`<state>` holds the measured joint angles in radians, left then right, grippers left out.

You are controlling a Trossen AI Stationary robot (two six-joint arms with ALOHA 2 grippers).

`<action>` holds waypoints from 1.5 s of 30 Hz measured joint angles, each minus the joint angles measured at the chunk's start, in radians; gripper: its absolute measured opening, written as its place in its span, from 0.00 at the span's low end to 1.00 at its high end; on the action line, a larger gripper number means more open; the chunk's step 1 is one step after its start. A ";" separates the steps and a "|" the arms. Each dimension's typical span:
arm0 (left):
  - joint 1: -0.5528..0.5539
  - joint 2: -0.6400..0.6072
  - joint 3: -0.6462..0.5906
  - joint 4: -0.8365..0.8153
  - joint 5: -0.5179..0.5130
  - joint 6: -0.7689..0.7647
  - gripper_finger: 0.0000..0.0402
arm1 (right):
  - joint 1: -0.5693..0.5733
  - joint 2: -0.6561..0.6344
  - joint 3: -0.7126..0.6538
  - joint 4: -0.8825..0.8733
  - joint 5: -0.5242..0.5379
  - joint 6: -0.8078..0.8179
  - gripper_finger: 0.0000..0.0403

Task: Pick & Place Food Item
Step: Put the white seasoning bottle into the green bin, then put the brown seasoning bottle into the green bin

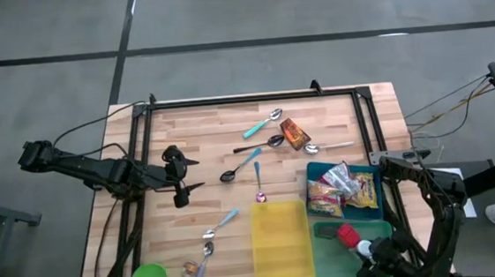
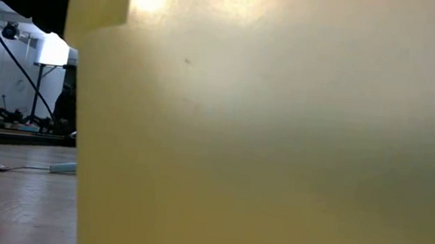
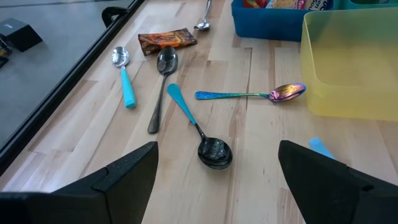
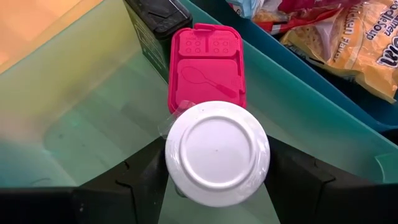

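While the left gripper (image 1: 182, 177) is held with its fingers spread wide over bare table at nine o'clock, the right gripper (image 4: 217, 177) is seen at five o'clock inside the translucent green plastic bin (image 1: 381, 234). Its fingers are pinched on a round white-lidded food cup (image 4: 217, 153), beside a pink rectangular plastic case (image 4: 207, 62). Foil snack packets (image 1: 342, 189) are held in the blue bin (image 1: 314, 170) at four o'clock, beside the yellow bin (image 1: 280, 242).

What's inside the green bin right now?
In the green bin: a pink lidded container and a dark box beside it. The right gripper holds a white round-lidded cup between its jaws, covering the bin floor beneath.
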<state>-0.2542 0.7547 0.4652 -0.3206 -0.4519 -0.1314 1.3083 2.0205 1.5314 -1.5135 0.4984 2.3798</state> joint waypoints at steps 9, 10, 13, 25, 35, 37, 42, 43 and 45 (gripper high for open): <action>0.000 0.000 0.000 0.000 0.000 0.000 0.84 | 0.000 -0.001 0.000 0.001 0.000 0.027 0.65; 0.000 0.000 0.000 0.000 0.000 0.000 0.84 | 0.000 -0.001 0.001 0.001 0.000 0.027 0.68; 0.000 0.000 0.000 0.000 0.000 0.000 0.84 | 0.000 -0.005 0.003 0.001 0.001 0.026 0.78; 0.000 0.000 0.000 0.000 0.000 0.000 0.84 | -0.023 -0.099 0.003 -0.022 0.005 0.012 0.92; 0.000 0.000 0.000 0.000 0.000 0.000 0.84 | -0.095 -0.249 0.003 -0.058 0.216 -0.239 0.92; 0.000 0.000 -0.001 0.000 0.000 0.000 0.84 | -0.126 -0.272 0.003 -0.057 0.272 -0.342 0.92; 0.000 0.000 -0.001 0.000 0.000 0.000 0.84 | -0.225 -0.324 0.000 -0.058 0.388 -0.640 0.92; 0.000 0.000 -0.001 0.000 0.000 0.000 0.84 | -0.250 -0.335 -0.002 -0.057 0.405 -0.715 0.92; 0.000 0.000 -0.001 0.000 0.000 0.000 0.84 | -0.303 -0.356 -0.006 -0.057 0.446 -0.858 0.92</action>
<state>-0.2541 0.7549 0.4641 -0.3206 -0.4521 -0.1313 1.0057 1.6643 1.5256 -1.5709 0.9445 1.5214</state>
